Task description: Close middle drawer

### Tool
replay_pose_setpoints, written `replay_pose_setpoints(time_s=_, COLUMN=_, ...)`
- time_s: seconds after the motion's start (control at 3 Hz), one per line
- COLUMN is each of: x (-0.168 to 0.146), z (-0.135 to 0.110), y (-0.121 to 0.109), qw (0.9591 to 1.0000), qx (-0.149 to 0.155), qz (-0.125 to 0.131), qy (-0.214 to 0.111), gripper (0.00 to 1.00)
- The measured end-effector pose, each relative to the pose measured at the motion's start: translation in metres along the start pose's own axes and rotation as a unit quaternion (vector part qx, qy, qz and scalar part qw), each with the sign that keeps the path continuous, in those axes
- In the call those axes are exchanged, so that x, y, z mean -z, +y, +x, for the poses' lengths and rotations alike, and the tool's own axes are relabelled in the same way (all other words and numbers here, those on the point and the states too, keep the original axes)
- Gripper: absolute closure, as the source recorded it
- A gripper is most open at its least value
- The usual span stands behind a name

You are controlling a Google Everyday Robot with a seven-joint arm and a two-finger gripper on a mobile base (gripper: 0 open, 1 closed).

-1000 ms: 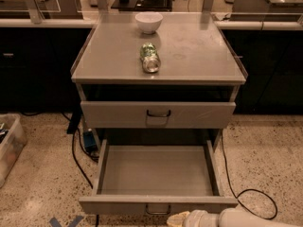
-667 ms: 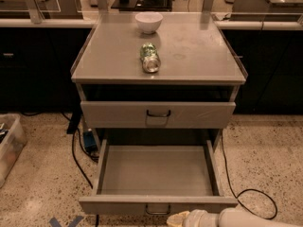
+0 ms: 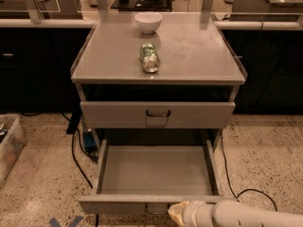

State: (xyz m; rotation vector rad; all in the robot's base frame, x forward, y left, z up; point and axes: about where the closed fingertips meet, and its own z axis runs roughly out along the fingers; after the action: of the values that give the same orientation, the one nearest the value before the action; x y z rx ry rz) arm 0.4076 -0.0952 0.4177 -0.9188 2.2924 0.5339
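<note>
Jaws: cannot tell how they stand; only the pale, yellowish tip of the gripper [image 3: 177, 213] shows at the bottom edge of the view
Gripper position: low and right of centre, at the front panel of the middle drawer [image 3: 156, 171]; the tip lies just right of the small dark handle [image 3: 156, 208]; whether it touches the panel cannot be told
Arm: a white, rounded link [image 3: 246, 215] runs from the gripper off to the lower right corner
Grasp: nothing seen held
Middle drawer: pulled far out of the grey cabinet [image 3: 199, 51]; long shallow tray with a bare floor; its low front panel is the part nearest the gripper, running to either side of it
Upper drawer: the upper drawer [image 3: 199, 115] sits above the tray, nearly flush with the cabinet front; dark loop handle at its centre
Cabinet top: a white bowl [image 3: 148, 22] stands upright near the back edge; a green can [image 3: 150, 58] lies on its side just in front of it, apart from it
Floor: speckled; a dark cable [image 3: 78, 160] trails left of the cabinet; a clear bin [image 3: 9, 145] at the left edge
</note>
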Motion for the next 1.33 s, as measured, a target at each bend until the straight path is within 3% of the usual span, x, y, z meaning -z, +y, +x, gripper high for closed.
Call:
replay_pose_setpoints(time_s=0.33, x=-0.0091, z=-0.0147, y=-0.0215, qw=0.9996, qx=-0.004, qz=0.025, qy=-0.014, gripper=1.0)
replay_pose_setpoints(time_s=1.33, x=-0.0131, z=-0.0209, y=-0.0279, qw=0.999, qx=-0.001, qz=0.04, qy=-0.018, gripper=1.0)
